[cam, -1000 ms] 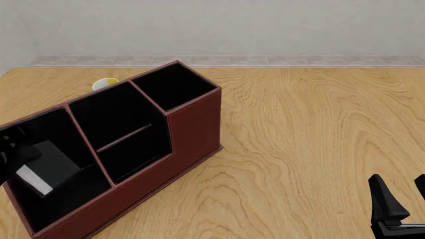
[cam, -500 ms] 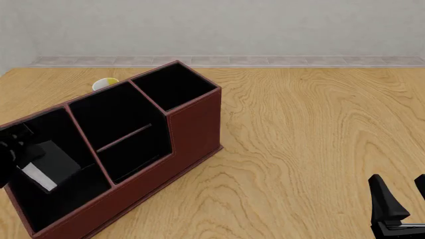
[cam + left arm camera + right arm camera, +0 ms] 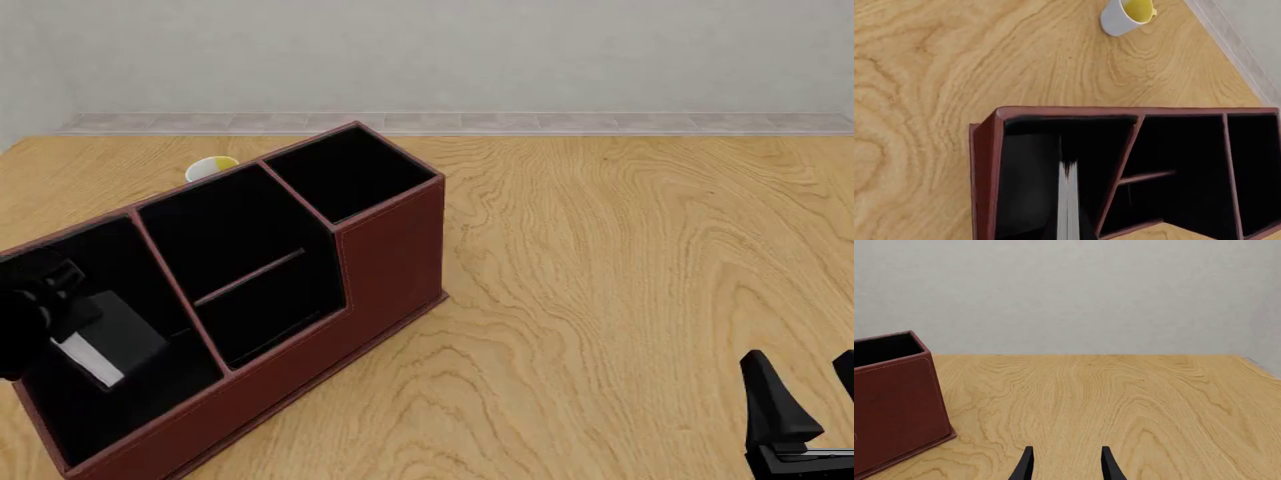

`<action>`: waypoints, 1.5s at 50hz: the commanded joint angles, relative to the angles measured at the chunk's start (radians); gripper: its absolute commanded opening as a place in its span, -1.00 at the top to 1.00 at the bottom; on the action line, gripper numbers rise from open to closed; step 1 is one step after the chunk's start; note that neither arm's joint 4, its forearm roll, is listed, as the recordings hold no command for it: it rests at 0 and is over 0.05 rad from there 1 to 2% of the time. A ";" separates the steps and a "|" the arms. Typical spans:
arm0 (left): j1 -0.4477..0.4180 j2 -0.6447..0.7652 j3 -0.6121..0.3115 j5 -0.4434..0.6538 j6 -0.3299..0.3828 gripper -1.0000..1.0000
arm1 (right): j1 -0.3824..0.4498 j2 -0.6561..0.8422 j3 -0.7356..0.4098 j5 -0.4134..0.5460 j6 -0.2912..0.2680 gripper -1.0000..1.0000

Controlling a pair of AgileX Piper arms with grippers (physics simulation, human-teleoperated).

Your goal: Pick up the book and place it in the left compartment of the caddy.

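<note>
The red-brown caddy (image 3: 387,250) lies at an angle on the left of the table. My left gripper (image 3: 51,305) is at the front view's left edge, over the wide left compartment (image 3: 134,400). It is shut on the black book (image 3: 127,330), which hangs tilted inside that compartment, its white page edge (image 3: 87,360) facing the front. In the left wrist view the page edge (image 3: 1067,210) shows inside the left compartment (image 3: 1027,180) of the caddy (image 3: 1067,111). My right gripper (image 3: 807,395) is open and empty at the front right, far from the caddy; it also shows in the right wrist view (image 3: 1066,466).
A white mug with a yellow inside (image 3: 211,168) lies behind the caddy, also in the left wrist view (image 3: 1127,15). The caddy's end wall (image 3: 894,405) shows in the right wrist view. A grey wall bounds the table's far edge.
My left gripper has moved right and down with the book, sinking it deeper into the left compartment. The right arm has not moved.
</note>
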 commanded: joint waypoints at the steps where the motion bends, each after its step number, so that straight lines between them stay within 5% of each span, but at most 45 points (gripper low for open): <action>1: 0.011 0.021 0.011 -0.035 0.030 1.00 | 0.000 -0.007 0.001 0.006 0.000 -1.00; 68: 0.025 0.089 0.103 -0.145 0.074 1.00 | 0.000 -0.007 0.001 0.006 0.000 -1.00; 69: 0.025 0.088 0.103 -0.143 0.075 -1.00 | 0.000 -0.007 0.001 0.006 0.000 -1.00; 75: 0.027 0.086 0.093 -0.136 0.075 -1.00 | 0.000 -0.007 0.001 0.006 0.000 -1.00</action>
